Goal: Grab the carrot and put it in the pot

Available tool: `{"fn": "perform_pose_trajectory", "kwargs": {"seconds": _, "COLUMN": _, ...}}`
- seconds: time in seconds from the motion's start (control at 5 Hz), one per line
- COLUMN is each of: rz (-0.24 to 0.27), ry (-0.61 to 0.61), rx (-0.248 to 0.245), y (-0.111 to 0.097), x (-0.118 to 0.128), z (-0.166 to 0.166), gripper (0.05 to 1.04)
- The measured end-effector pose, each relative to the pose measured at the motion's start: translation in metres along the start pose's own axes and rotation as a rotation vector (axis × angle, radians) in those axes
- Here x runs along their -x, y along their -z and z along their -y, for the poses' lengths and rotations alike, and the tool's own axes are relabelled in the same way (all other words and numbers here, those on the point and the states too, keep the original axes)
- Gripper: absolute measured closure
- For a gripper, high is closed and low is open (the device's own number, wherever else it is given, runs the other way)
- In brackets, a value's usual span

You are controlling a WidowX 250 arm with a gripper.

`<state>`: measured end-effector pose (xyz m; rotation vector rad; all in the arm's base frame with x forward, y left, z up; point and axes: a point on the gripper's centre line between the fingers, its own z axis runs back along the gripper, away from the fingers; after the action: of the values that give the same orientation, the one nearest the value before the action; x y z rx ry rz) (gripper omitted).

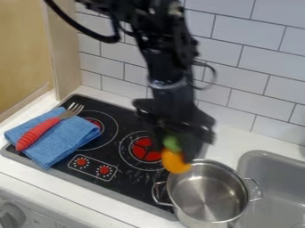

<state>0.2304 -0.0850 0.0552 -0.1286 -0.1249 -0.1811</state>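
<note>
holding carrot near metal pot.
red-handled fork on blue cloth; black gripper clamped on the carrot's green end (orange end hanging lowest), near the pot's upper-left rim; grey sink far right.

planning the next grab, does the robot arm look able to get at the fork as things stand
Probably not right away: its gripper already has the carrot. Otherwise the way seems free, as the fork lies uncovered on top of the blue cloth
</note>
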Motion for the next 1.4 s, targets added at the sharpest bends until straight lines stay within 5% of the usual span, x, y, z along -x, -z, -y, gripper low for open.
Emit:
{"fn": "perform_pose_trajectory", "kwargs": {"seconds": 0.6, "rz": -0.002, "ry": 0.130, "rx": 0.010, "y": 0.010, "x": 0.001, "z": 0.042, "gripper": 0.493}}
{"fn": "perform_pose_trajectory", "kwargs": {"seconds": 1.4, "rz": -0.076, "ry": 0.126, "rx": -0.032, "y": 0.038, "x": 0.004, "z": 0.035, "gripper": 0.493}}
